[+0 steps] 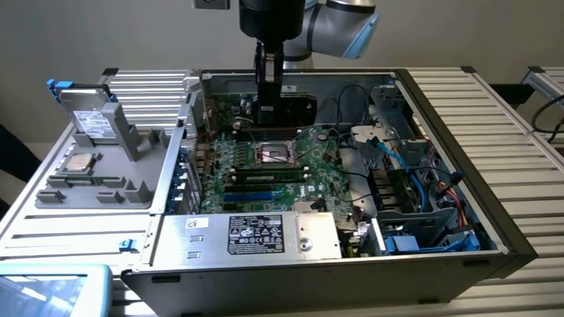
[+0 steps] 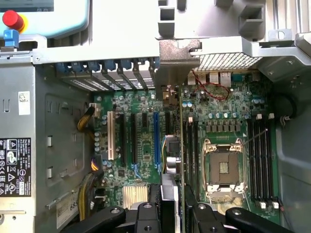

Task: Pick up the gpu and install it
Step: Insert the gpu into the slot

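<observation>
An open black computer tower case (image 1: 352, 284) lies on its side on a slatted aluminium table (image 1: 520, 152). Inside, a green motherboard (image 1: 317, 168) carries an empty silver processor socket (image 1: 275, 155), with a silver power supply box (image 1: 308, 234) alongside. At the exterior view's left, a grey plastic tray (image 1: 105, 178) holds an upright silver hard drive (image 1: 88, 112).

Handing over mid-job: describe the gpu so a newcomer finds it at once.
Find the open computer case and its green motherboard. At the board's end away from the labelled power supply, the gripper holds the gpu. Unlike the narrow memory stick slotted beside the socket, it is a broad card with a black block on its face.
</observation>
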Robot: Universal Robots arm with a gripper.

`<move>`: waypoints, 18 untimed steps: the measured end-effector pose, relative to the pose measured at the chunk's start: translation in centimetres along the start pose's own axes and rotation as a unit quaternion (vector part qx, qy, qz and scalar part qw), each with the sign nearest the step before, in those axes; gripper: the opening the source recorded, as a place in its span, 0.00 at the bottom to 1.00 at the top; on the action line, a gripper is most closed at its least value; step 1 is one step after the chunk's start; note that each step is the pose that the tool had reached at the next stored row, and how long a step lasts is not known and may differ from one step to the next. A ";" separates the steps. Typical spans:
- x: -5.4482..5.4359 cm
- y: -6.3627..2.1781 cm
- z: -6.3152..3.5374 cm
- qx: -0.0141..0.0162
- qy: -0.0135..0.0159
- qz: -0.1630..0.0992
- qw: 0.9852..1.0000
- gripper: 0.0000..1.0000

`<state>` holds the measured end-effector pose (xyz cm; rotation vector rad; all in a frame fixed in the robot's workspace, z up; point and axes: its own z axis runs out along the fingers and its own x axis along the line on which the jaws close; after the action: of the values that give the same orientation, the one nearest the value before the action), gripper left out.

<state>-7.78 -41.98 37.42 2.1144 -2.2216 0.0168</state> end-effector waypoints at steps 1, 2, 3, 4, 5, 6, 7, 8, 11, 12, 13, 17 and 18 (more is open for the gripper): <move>0.0 0.01 0.18 0.000 0.000 0.000 1.000 0.29; 0.0 0.02 0.36 0.000 0.000 0.000 1.000 0.29; 0.0 0.04 0.55 -0.001 0.000 0.000 1.000 0.29; 0.0 0.06 0.70 -0.001 0.000 0.000 1.000 0.29; 0.0 0.08 0.84 -0.002 -0.001 0.000 1.000 0.29; 0.0 0.10 0.95 -0.002 -0.001 0.000 1.000 0.29; 0.0 0.16 0.99 -0.003 -0.002 0.000 1.000 0.29; 0.0 0.19 1.00 -0.003 -0.003 0.000 1.000 0.29; 0.0 0.34 1.12 -0.003 -0.004 0.000 1.000 0.29; 0.0 0.41 1.22 -0.003 -0.005 0.000 1.000 0.29; 0.0 0.49 1.37 -0.003 -0.006 0.000 1.000 0.29; 0.0 0.68 2.11 -0.003 -0.009 -0.001 1.000 0.29; 0.1 0.69 2.30 -0.003 -0.010 -0.001 1.000 0.29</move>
<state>-8.58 -42.19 35.16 2.1216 -2.2274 -0.0112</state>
